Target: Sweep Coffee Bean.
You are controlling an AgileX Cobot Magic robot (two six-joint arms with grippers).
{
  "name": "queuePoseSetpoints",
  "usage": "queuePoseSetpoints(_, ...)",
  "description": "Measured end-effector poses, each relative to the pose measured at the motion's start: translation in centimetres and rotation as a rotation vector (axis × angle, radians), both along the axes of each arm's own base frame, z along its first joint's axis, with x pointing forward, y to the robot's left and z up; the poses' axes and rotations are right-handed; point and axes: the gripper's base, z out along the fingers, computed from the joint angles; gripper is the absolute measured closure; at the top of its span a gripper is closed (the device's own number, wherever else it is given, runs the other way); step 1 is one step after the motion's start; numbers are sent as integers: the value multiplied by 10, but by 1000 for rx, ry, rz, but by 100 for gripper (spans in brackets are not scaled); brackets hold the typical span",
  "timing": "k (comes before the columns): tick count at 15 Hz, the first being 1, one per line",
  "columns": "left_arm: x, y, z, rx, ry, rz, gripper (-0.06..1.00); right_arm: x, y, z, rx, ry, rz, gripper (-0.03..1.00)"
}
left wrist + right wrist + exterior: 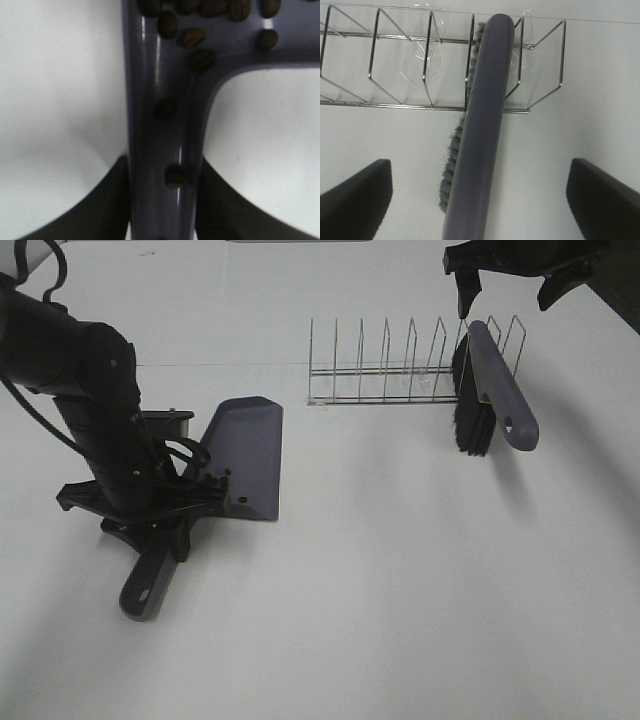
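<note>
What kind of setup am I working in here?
Likely a lab test bench, not a kitchen: a bare white table holding only a wire rack, a brush and a dustpan.

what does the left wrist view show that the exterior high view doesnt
Only the left wrist view clearly shows the coffee beans, lying on the dustpan and down its handle, which runs between the left gripper's fingers. Only the exterior high view shows the wire rack, the brush leaning in it, and the open right gripper above. Both show the dustpan and white table.
</note>
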Motion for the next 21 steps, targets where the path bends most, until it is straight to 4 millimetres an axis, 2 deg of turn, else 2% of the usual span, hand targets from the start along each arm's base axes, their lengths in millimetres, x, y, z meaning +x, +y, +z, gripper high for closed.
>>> queuePoseSetpoints(5,1,-1,-1,-1,8,2,60,-4,-1,-2,-5,43,-8,16)
queuePoseSetpoints(8,1,-2,5,-13,8,20,28,-6,-1,-2,-9,66,-13,16)
queuePoseSetpoints(9,2,-2,13,-18,-2,17,24,-6,-1,-3,-10,75,-14,16)
queuePoseSetpoints(10,4,-2,27,-25,-38,7,23,-7,-1,-3,-12,78,-9,16)
queuePoseSetpoints(12,5,1,69,-26,-130,-29,22,-7,-1,-2,-17,79,2,16)
queuePoseSetpoints(15,-14,21,128,71,-193,-70,22,-16,1,12,24,74,13,16)
queuePoseSetpoints(16,-19,25,137,92,-192,-71,22,-20,1,18,28,67,14,16)
queuePoseSetpoints(17,-29,32,154,127,-188,-73,22,-28,1,27,38,65,16,17)
queuePoseSetpoints(18,-45,43,184,149,-225,-69,22,-39,0,37,47,66,16,17)
queuePoseSetpoints(19,-56,49,203,137,-280,-63,22,-51,-2,46,51,70,16,17)
queuePoseSetpoints(20,-63,53,213,125,-311,-59,22,-66,-4,52,49,79,16,17)
queuePoseSetpoints(21,-79,60,231,102,-367,-52,22,-83,-6,63,52,81,17,17)
